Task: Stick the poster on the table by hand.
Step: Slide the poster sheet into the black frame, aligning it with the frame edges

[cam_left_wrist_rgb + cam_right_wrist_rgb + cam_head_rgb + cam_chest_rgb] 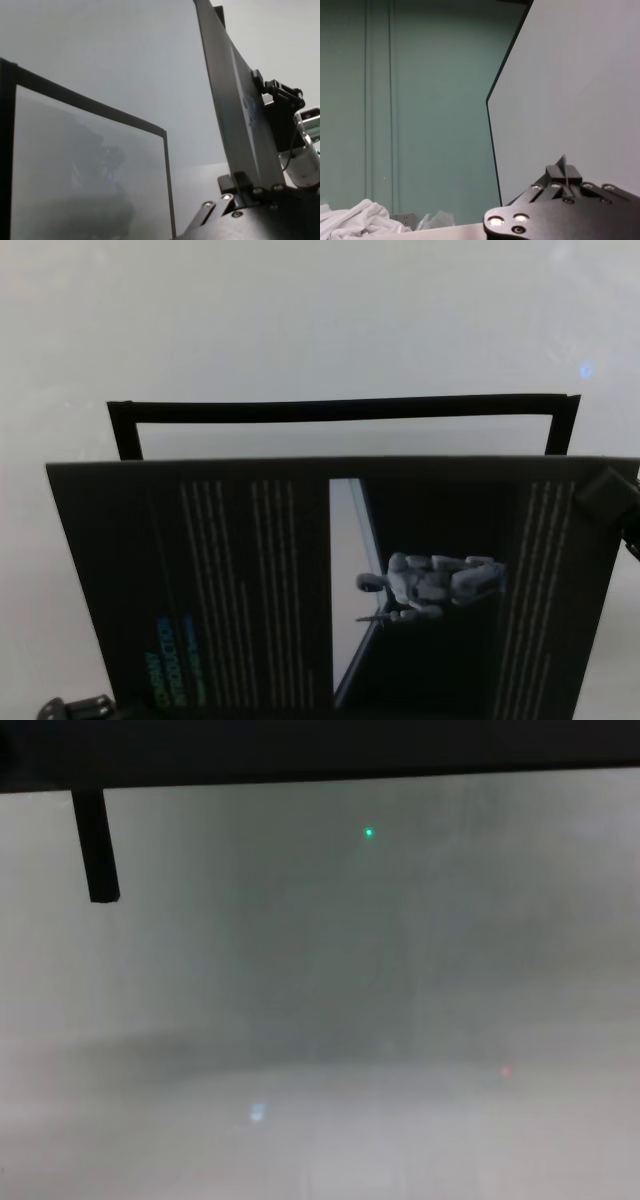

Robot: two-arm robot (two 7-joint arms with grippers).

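The poster (250, 570) is a black glossy sheet with columns of white text, a green heading near its lower left and a dark picture panel. It is held up above the table (300, 320), its printed face towards my head. My right gripper (605, 495) is shut on its far right corner. My left gripper (75, 707) is shut on its near left corner. In the left wrist view the poster (235, 100) shows edge-on in my left gripper (240, 185), with the right gripper (280, 95) farther off. The right wrist view shows the poster's pale back (570, 85) in my right gripper (565, 175).
A black rectangular frame outline (340, 410) lies on the table beyond the poster; it also shows in the left wrist view (100, 112). A thin black upright bar (95, 845) shows in the chest view. A green wall (420, 100) and white cloth (355, 217) are in the background.
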